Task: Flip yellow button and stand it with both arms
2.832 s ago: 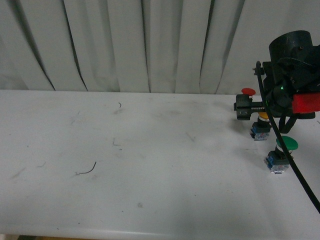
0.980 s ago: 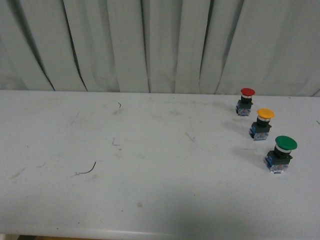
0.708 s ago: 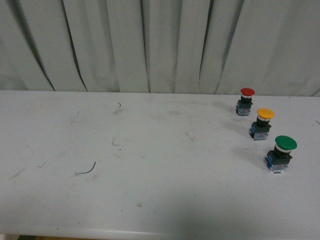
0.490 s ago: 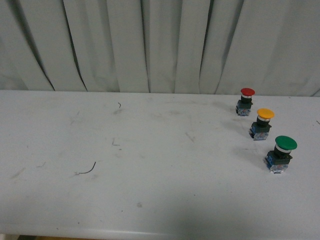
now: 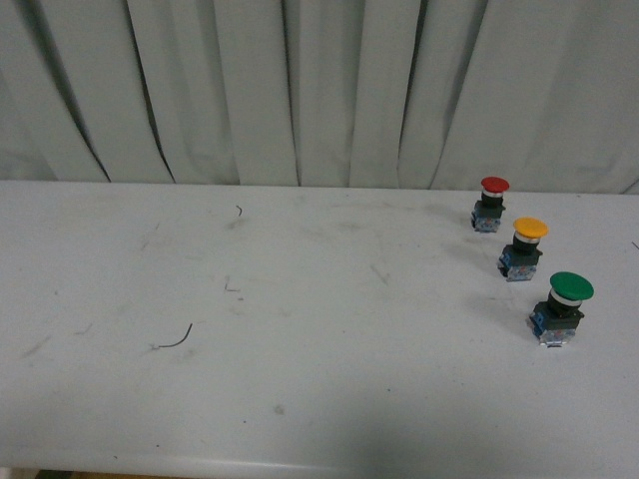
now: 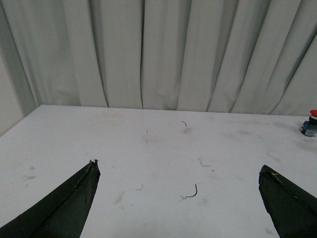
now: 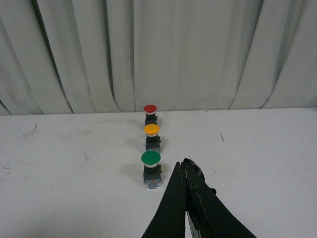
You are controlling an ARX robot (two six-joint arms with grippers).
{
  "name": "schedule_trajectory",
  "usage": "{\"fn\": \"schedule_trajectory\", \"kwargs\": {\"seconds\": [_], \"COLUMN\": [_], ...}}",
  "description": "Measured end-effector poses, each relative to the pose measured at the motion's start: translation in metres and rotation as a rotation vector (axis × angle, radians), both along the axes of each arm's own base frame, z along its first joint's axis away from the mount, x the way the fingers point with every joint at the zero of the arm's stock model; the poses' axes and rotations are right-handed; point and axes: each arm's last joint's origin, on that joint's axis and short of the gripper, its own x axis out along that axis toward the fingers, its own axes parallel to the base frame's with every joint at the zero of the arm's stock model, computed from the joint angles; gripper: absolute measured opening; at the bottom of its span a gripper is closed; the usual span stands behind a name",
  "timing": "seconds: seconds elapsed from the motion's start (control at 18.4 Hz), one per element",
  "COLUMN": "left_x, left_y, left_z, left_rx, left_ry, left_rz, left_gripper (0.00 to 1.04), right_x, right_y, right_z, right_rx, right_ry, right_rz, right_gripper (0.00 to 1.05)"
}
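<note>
The yellow button (image 5: 526,247) stands upright, cap up, on the white table at the right, between a red-capped button (image 5: 490,203) behind it and a larger green-capped button (image 5: 561,305) in front. All three also show in a row in the right wrist view: the red button, the yellow, the green (image 7: 151,168). My right gripper (image 7: 182,163) is shut and empty, its tips well away from the green button. My left gripper (image 6: 178,171) is open wide and empty over the bare table. Neither arm shows in the front view.
The white table (image 5: 300,329) has grey curtains (image 5: 300,90) behind its far edge. A small dark curl of wire (image 5: 178,339) lies at the left; it also shows in the left wrist view (image 6: 190,191). The red button (image 6: 311,122) shows at that view's edge.
2.8 s ago my right arm hung over the buttons at the front view's right edge; it has since left that view. Over the last second nothing has moved.
</note>
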Motion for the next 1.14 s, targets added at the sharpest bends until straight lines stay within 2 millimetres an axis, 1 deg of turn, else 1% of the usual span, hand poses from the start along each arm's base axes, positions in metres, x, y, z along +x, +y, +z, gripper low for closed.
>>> {"fn": "schedule_trajectory", "kwargs": {"seconds": [0.05,0.11,0.16,0.22,0.44,0.49,0.54,1.14], "left_x": [0.0000,0.0000,0.0000,0.0000,0.0000,0.0000,0.0000,0.0000], "left_y": [0.0000,0.0000,0.0000,0.0000,0.0000,0.0000,0.0000,0.0000], "left_z": [0.0000,0.0000,0.0000,0.0000,0.0000,0.0000,0.0000,0.0000], "left_rx": [0.000,0.000,0.000,0.000,0.000,0.000,0.000,0.000], "left_ry": [0.000,0.000,0.000,0.000,0.000,0.000,0.000,0.000], "left_rz": [0.000,0.000,0.000,0.000,0.000,0.000,0.000,0.000], "left_gripper": [0.98,0.98,0.98,0.98,0.98,0.98,0.98,0.98], "right_x": [0.0000,0.0000,0.0000,0.0000,0.0000,0.0000,0.0000,0.0000], "right_y": [0.0000,0.0000,0.0000,0.0000,0.0000,0.0000,0.0000,0.0000], "right_z": [0.0000,0.0000,0.0000,0.0000,0.0000,0.0000,0.0000,0.0000], "right_rx": [0.000,0.000,0.000,0.000,0.000,0.000,0.000,0.000], "right_ry": [0.000,0.000,0.000,0.000,0.000,0.000,0.000,0.000], "right_rz": [0.000,0.000,0.000,0.000,0.000,0.000,0.000,0.000], "right_gripper": [0.05,0.16,0.29,0.39,0.93,1.00,0.97,0.98]}}
